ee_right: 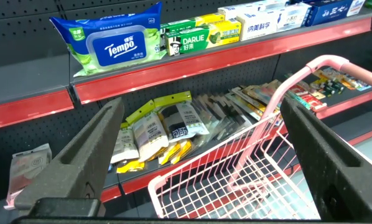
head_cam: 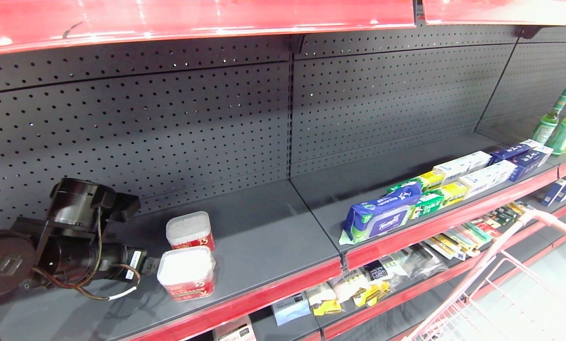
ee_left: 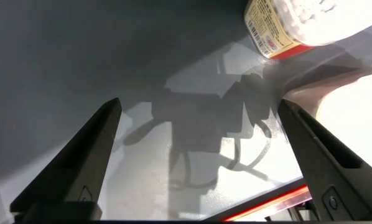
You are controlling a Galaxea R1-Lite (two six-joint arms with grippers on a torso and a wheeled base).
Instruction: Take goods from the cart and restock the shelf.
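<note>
L hand (ee_left: 198, 106) wide open, empty, low over shelf (head_cam: 264, 227). Red front tub (head_cam: 186, 273) w/ white lid sits just beside it, outside the fingers, not between. Red rear tub (head_cam: 190, 230) directly behind front tub. R hand (ee_right: 201, 102) open, empty, facing pink cart (ee_right: 204, 154), well right of front tub.

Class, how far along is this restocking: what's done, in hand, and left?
Done: rear tub and front tub stand on the shelf by the left gripper. In hand: nothing; the jaws of both are open, the right gripper facing the pink cart. Left: unclear; the cart's visible part shows no goods.
</note>
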